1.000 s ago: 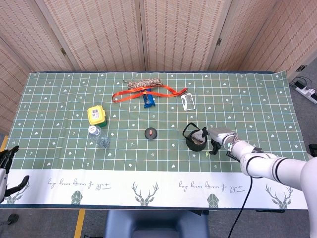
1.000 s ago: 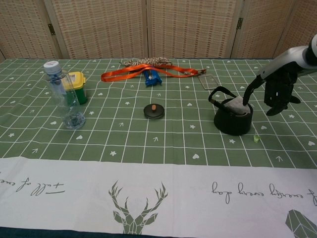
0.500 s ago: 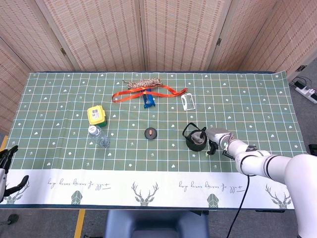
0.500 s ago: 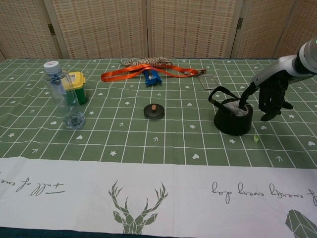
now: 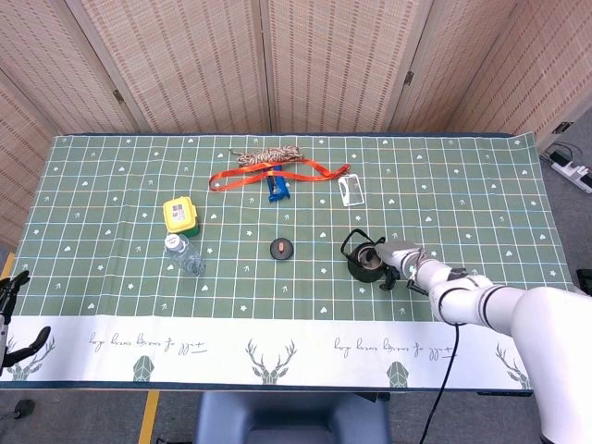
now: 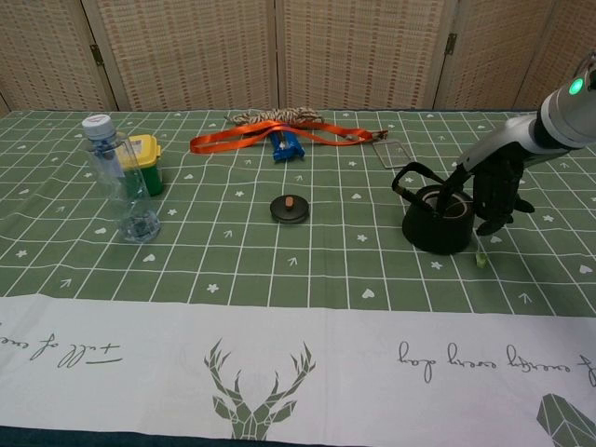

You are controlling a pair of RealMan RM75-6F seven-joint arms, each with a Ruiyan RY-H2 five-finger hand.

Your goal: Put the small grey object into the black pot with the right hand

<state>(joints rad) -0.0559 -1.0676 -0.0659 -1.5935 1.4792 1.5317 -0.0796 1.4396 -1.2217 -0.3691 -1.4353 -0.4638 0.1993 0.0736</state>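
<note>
The black pot (image 6: 436,226) with its loop handle stands right of the table's middle, also seen from above as the black pot (image 5: 364,263). The small grey object (image 6: 443,201) shows only as a pale patch low inside the pot's opening. My right hand (image 6: 492,189) hangs just right of the pot, one finger stretched into the pot's opening and the others pointing down, holding nothing; from above the right hand (image 5: 401,262) touches the pot's right side. My left hand (image 5: 11,298) is partly visible at the far left, off the table, fingers apart.
A tiny green bit (image 6: 480,260) lies by the pot's right foot. A black lid (image 6: 290,208) sits mid-table. A clear bottle (image 6: 121,182) and yellow-green box (image 6: 147,160) stand at left. An orange strap (image 6: 270,138), blue item (image 6: 286,147), rope (image 6: 275,116) and clear frame (image 6: 396,152) lie behind.
The right hand has dropped and shifted left against the pot. The grey object, earlier sticking out of the pot's top, has sunk inside.
</note>
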